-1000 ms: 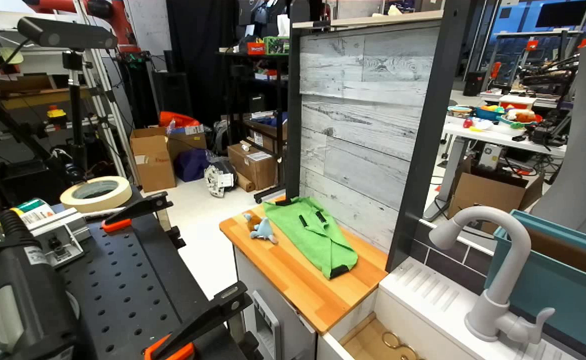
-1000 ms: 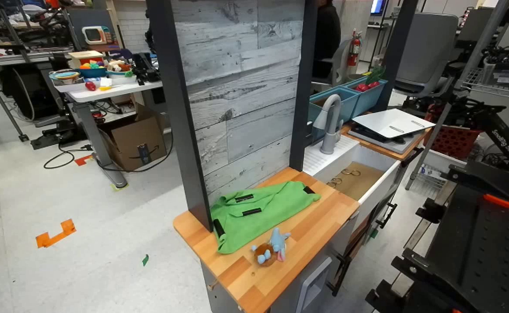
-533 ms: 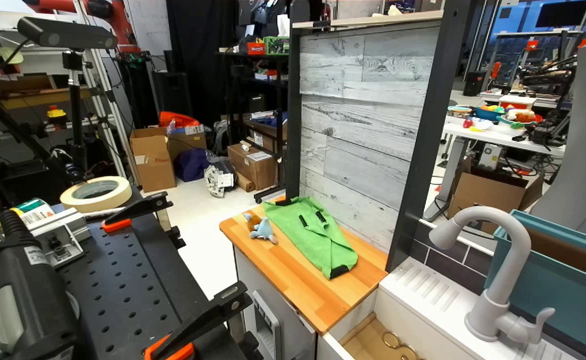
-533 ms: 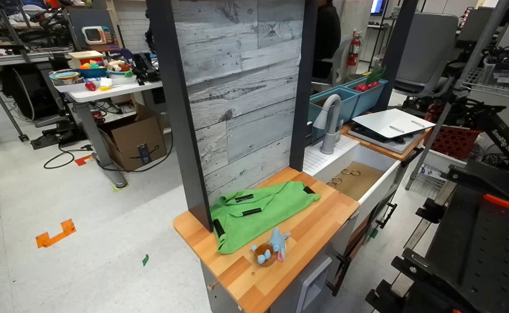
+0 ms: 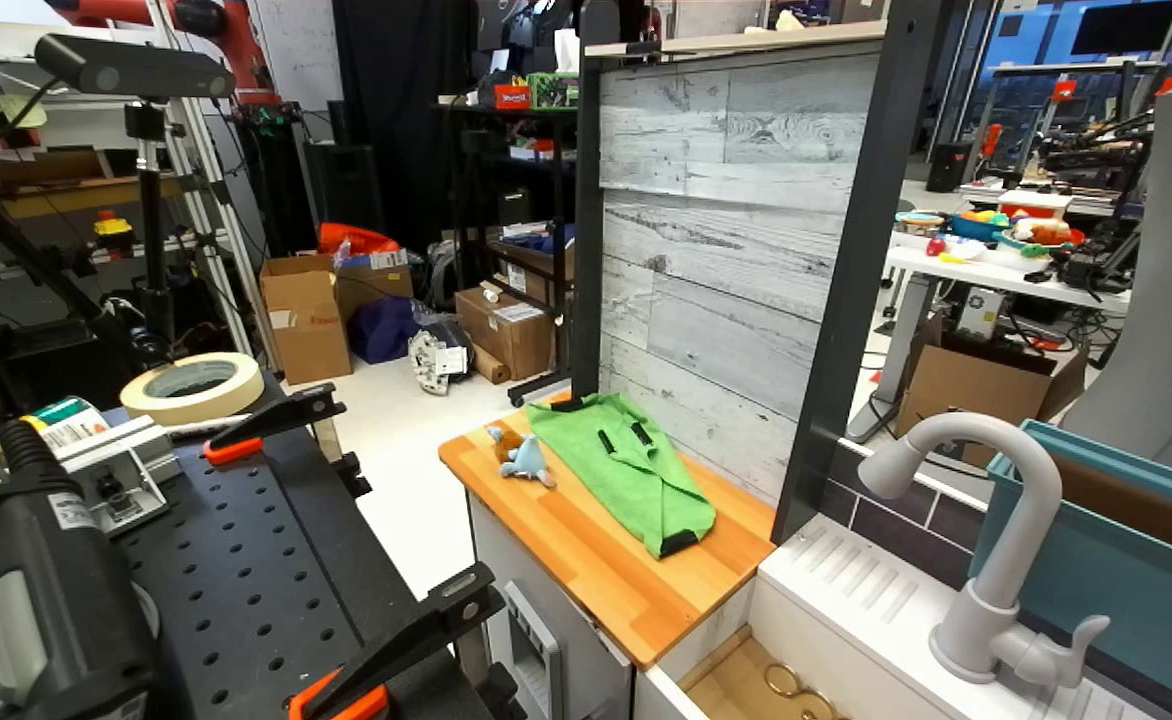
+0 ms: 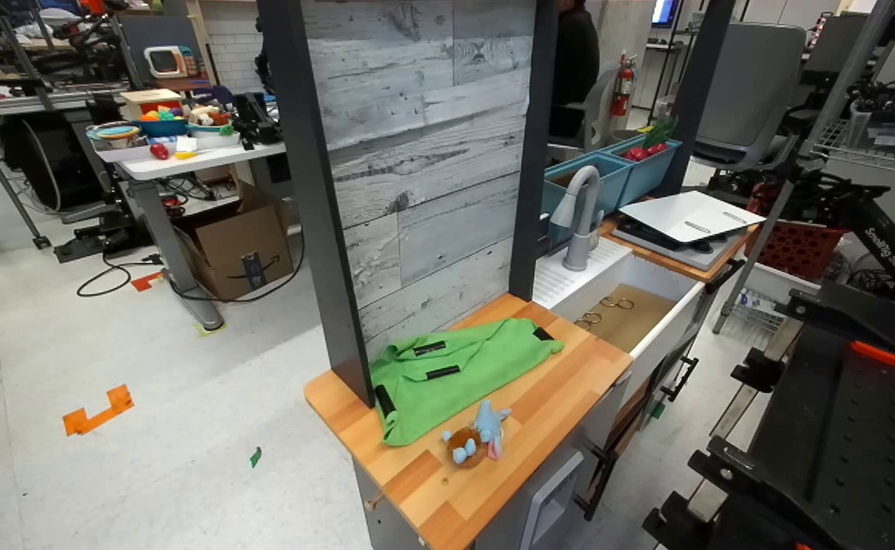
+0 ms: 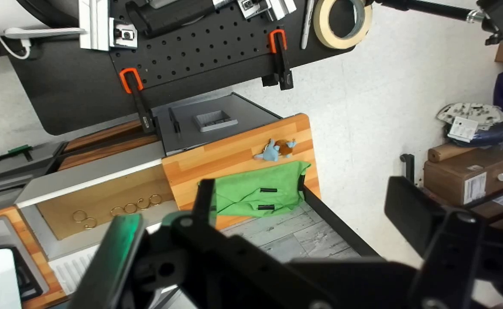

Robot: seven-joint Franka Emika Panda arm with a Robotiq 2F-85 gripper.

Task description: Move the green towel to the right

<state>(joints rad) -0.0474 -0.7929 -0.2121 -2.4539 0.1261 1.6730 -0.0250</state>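
Observation:
The green towel [image 5: 618, 465] with black strips lies spread and partly folded on the small wooden counter [image 5: 586, 560], against the grey plank panel. It also shows in an exterior view [image 6: 455, 374] and in the wrist view [image 7: 256, 184], where a finger covers its left end. My gripper [image 7: 301, 186] is open and empty in the wrist view. Its fingers are wide apart, and it looks down on the counter from a distance, apart from the towel. The gripper is out of view in both exterior views.
A small blue and brown plush toy [image 5: 521, 456] lies beside the towel. The plank panel [image 6: 432, 153] with dark posts stands along the counter's back. A sink [image 6: 623, 313] holding several rings and a grey faucet [image 5: 1006, 540] adjoin the counter. A black perforated table [image 5: 256, 560] stands opposite.

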